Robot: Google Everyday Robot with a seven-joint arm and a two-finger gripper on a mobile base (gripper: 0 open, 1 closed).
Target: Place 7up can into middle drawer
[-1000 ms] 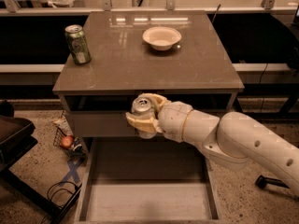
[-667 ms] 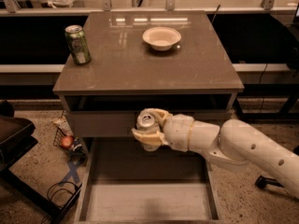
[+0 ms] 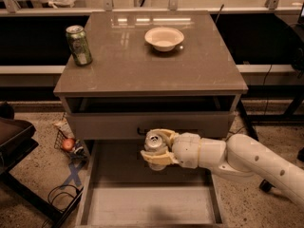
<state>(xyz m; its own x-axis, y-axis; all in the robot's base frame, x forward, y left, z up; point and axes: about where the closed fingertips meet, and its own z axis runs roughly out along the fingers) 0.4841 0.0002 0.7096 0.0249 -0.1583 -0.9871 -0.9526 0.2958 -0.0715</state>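
the tool [image 3: 157, 149] is closed on the 7up can [image 3: 155, 141], its pale fingers [image 3: 155, 161] wrapping the can's side wall from the far and near sides. the can hangs in the air over the back part of the middle drawer [image 3: 147, 204], about midway between the drawer's side walls and clear of its bare floor. its shiny top faces up and a little toward the camera, so it looks slightly tilted. the drawer stands pulled out and open.

farther back from the drawer and higher, the surface [image 3: 142, 70] carries a darker green can [image 3: 79, 44] and a bowl [image 3: 164, 38], both well apart from the drawer.

the can is probably light with thin walls, and its smooth metal is likely slippery, so a hard squeeze could dent it and a loose one could let it slide. the mid-body side grip looks sound. i judge it best lowered upright until its base meets the drawer floor before letting go, since it may tip or roll if dropped.
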